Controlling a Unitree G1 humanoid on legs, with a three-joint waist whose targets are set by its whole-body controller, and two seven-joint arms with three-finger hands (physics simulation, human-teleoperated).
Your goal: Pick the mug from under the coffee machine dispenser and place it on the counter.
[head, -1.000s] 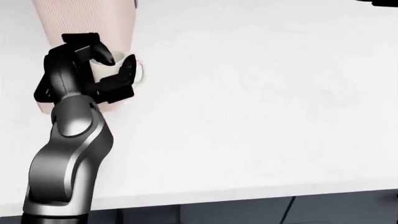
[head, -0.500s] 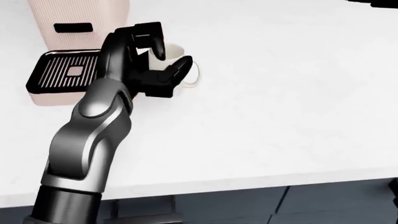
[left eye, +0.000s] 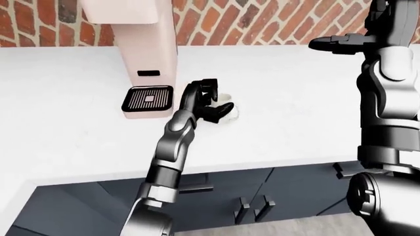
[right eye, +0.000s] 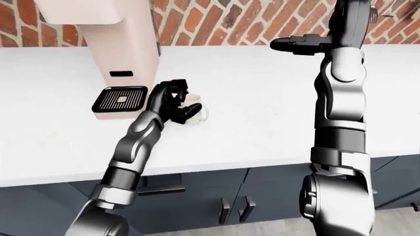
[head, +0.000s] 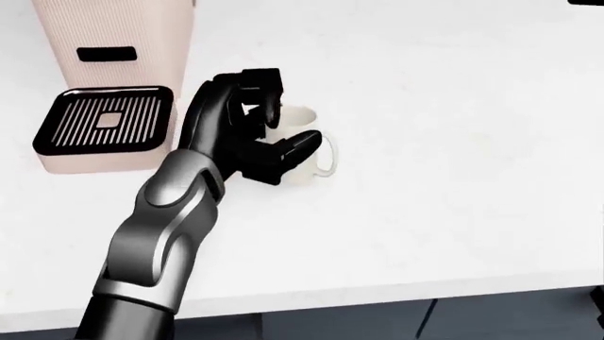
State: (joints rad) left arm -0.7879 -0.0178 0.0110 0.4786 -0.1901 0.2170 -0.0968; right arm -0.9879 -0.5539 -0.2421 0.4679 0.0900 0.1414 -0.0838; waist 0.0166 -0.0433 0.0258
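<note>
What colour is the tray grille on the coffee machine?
The slatted drip-tray grille is black, clearest in the head view.

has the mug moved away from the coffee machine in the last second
Yes. The mug, in the left hand, moved rightward off the coffee machine's drip tray over the counter.

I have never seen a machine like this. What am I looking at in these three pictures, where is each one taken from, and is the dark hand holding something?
This is a simulated humanoid robot in a kitchen. All three pictures come from cameras on its head: the head view looks down closely, and the two eye views show the wider scene.

The grey arm from the left ends in its left hand, which has three black fingers. They are closed around a white mug, whose handle points to the view's right. The mug sits at the white counter, beside the pink coffee machine and off its black drip tray. I cannot tell whether the mug touches the counter.

The right hand is raised high over the counter and holds nothing. Behind is a brick wall, below are dark cabinets.
</note>
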